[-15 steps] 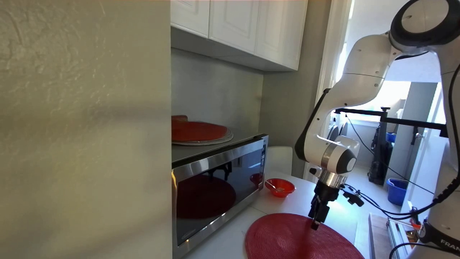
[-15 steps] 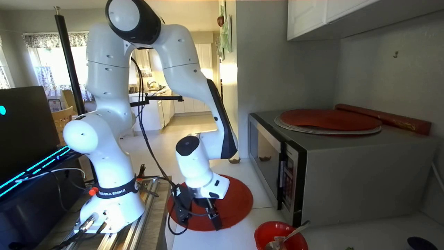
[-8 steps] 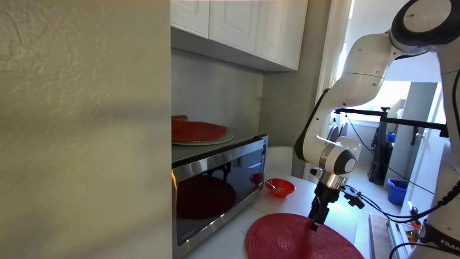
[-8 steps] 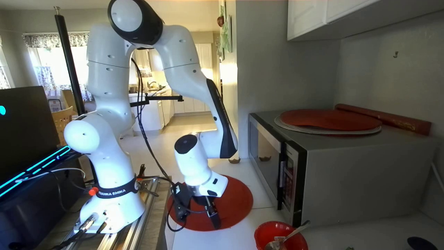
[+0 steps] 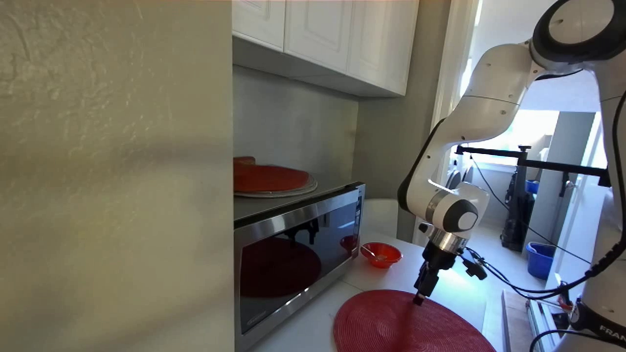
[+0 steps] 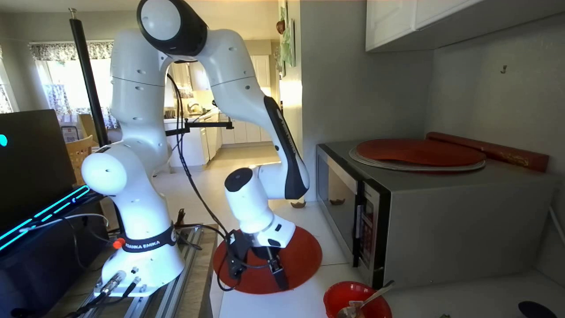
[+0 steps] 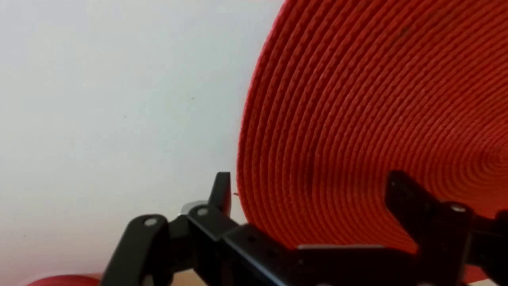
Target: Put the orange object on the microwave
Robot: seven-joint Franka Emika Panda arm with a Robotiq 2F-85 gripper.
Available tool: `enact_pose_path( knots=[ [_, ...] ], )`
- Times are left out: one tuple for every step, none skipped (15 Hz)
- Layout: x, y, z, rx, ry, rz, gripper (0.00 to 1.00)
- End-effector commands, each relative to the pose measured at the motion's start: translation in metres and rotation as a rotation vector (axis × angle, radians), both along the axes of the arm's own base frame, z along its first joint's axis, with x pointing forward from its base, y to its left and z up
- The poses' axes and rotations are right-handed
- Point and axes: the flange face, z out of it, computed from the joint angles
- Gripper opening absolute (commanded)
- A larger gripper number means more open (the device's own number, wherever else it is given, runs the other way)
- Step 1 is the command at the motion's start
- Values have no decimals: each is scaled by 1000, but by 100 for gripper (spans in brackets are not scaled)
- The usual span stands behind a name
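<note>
- at far left of an exterior view: dark laptop (image 6: 35, 154), blue-green light strips along its edge.
- next: white robot arm (image 6: 143, 110), bending up and over, wrist low over the white counter (image 6: 247, 309).
- then red-orange placemat (image 6: 304, 260) (task item): flat on counter, between arm base and microwave (image 6: 463, 234), apart from the latter.
- gripper (image 7: 309, 176) at the placemat's rim, jaws wide. wrist view: one finger over bare counter just outside the rim, the other over the placemat. fingertip contact: cannot tell.
- further right: red bowl (image 6: 337, 293) on counter near the microwave's front corner; spoon (image 6: 379, 292) leaning in it, handle over rim.
- microwave: silver, upright on counter, dark door facing the placemat.
- microwave top: second red mat (image 6: 419, 149) lying over pale round mats (image 6: 375, 163); long red box (image 6: 494, 150) behind.
- lower right corner: dark object (image 6: 535, 308), cut off by frame; identity cannot tell.
</note>
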Motion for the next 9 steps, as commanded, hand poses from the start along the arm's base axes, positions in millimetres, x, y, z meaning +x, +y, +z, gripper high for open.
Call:
enact_pose_path(
  knots=[
    [3, -3, -1, -41, -2, -21, 100],
    [2, -2, -1, -44, -2, -25, 100],
    [2, -2, -2, -47, -2, -25, 100],
    [1, -2, -4, -49, 2, -30, 100],
    [0, -1, -6, -49, 9, -35, 100],
    [-1, 0, -7, -49, 13, -36, 100],
    [-2, 1, -9, -47, 18, -40, 100],
    [-2, 1, -11, -45, 21, -42, 100],
    [-2, 2, -13, -42, 26, -46, 100]
  ],
)
